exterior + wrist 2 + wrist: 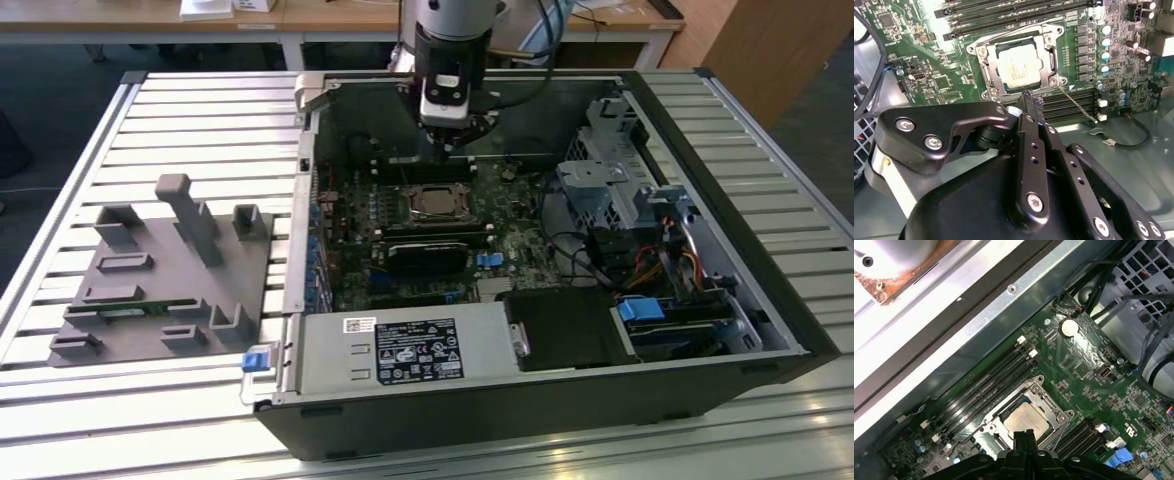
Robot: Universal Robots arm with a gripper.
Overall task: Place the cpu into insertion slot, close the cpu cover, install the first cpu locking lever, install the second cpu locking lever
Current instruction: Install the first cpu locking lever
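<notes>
The cpu (1019, 67) lies flat in the insertion slot on the green motherboard, its silver-grey top showing. The cpu cover (985, 70), a thin silver frame, lies down around it, and the slot is largely hidden beneath both. From one corner of the socket a thin wire locking lever (1079, 103) angles out over the memory slots. My gripper (1030, 97) hovers just above the socket's edge, its black fingers pressed together and holding nothing. In the first wrist view the gripper (1024, 434) overlaps the cpu (1026, 421). In the exterior view the gripper (447, 140) hangs inside the open case above the cpu (434, 203).
Long black memory slots (1019, 12) flank the socket on two sides. The case wall (1004, 305), a drive cage with cables (607, 185) and the power supply (400, 350) enclose the board. A grey fixture (167, 270) stands on the slatted table at the exterior view's left.
</notes>
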